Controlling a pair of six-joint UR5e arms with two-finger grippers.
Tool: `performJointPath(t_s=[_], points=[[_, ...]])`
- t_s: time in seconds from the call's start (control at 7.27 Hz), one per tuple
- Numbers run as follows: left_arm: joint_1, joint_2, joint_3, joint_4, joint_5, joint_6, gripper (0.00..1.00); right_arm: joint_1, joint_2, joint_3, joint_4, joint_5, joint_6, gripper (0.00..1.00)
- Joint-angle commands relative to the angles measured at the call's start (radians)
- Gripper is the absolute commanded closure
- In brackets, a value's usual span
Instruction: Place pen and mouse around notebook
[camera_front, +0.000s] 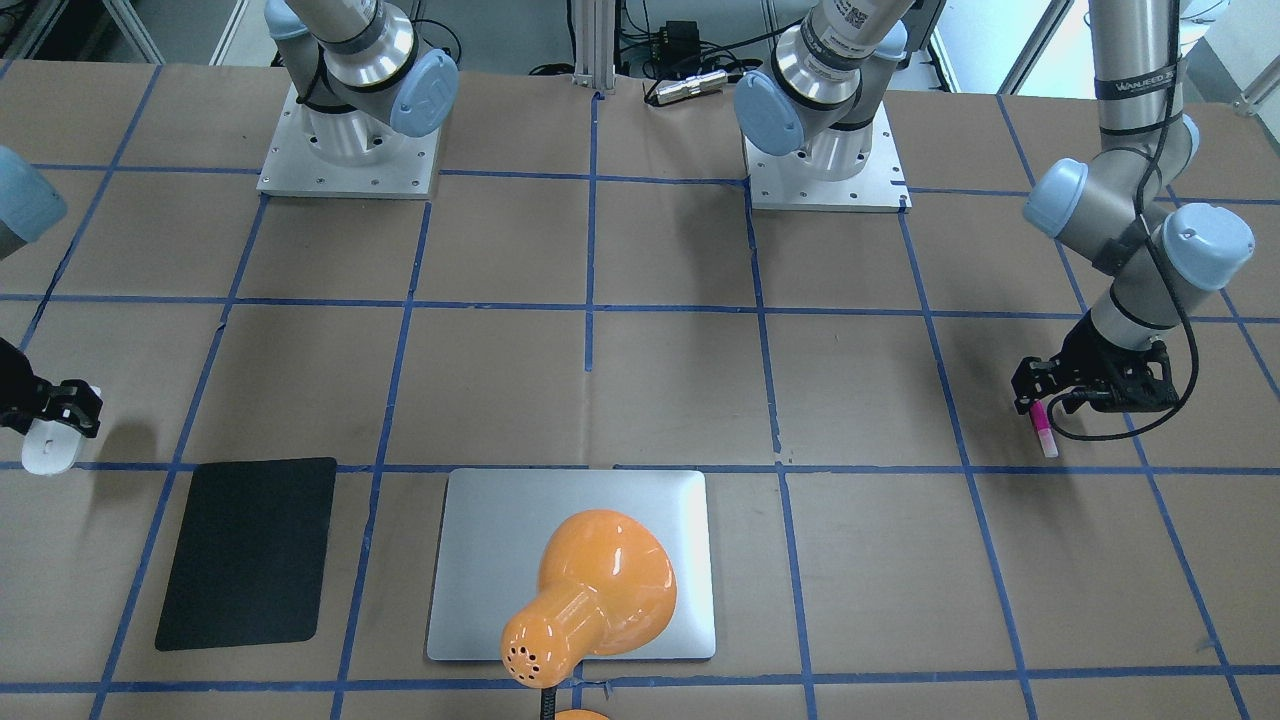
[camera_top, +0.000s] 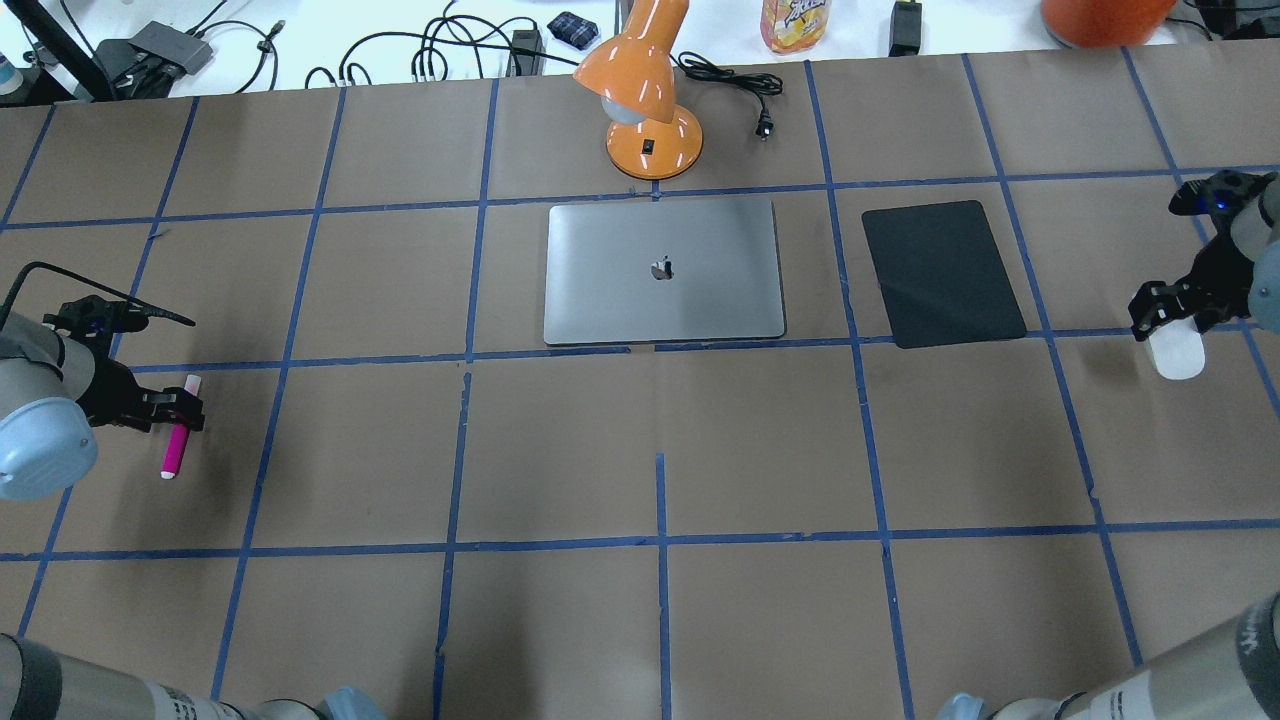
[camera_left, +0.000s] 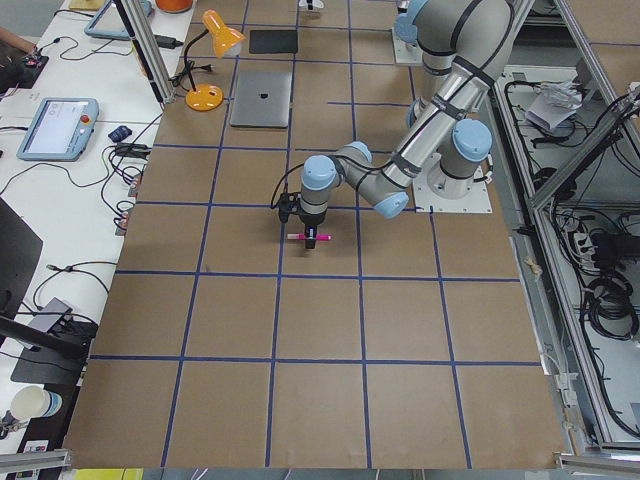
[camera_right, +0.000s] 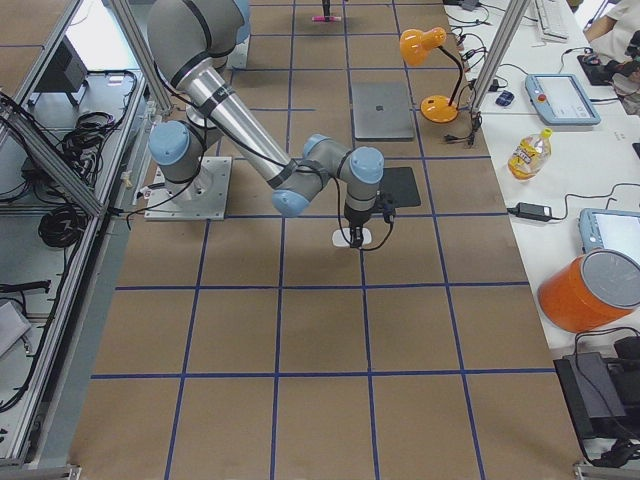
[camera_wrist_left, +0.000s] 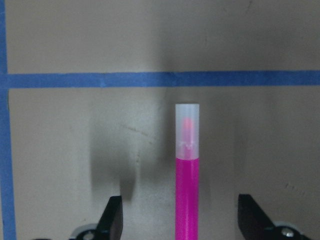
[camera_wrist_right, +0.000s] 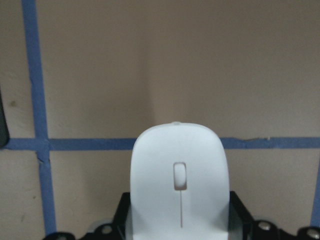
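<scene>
Magenta pen (camera_wrist_left: 187, 190), straddled by the open left gripper (camera_wrist_left: 180, 205), could be rolled aside if pinched off-centre; mouse (camera_wrist_right: 179, 175) is clamped by right gripper (camera_wrist_right: 179, 207).

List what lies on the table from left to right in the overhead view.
pen → notebook → black mat. The lamp is left out because it stands behind the notebook within the same span. Each gripper is left out because it overlaps the thing below it.
</scene>
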Motion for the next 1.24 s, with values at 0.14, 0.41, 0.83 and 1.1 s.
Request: performJointPath(t_s=[0.14, 0.41, 0.83, 1.1], points=[[0.001, -0.005, 0.005, 0.000, 0.000, -0.002, 0.46, 0.218, 0.084, -0.172, 0.045, 0.055, 0.116, 0.44], [0.003, -0.006, 0.008, 0.000, -0.002, 0.002, 0.72, 0.318, 0.166, -0.248, 0.044, 0.055, 0.267, 0.43], [0.009, 0.020, 0.009, -0.067, 0.013, -0.005, 1.00, 0.343, 0.197, -0.207, 0.044, 0.059, 0.377, 0.43], [0.018, 0.054, 0.028, -0.084, 0.018, -0.027, 1.00, 0.343, 0.195, -0.184, 0.025, 0.062, 0.375, 0.43]])
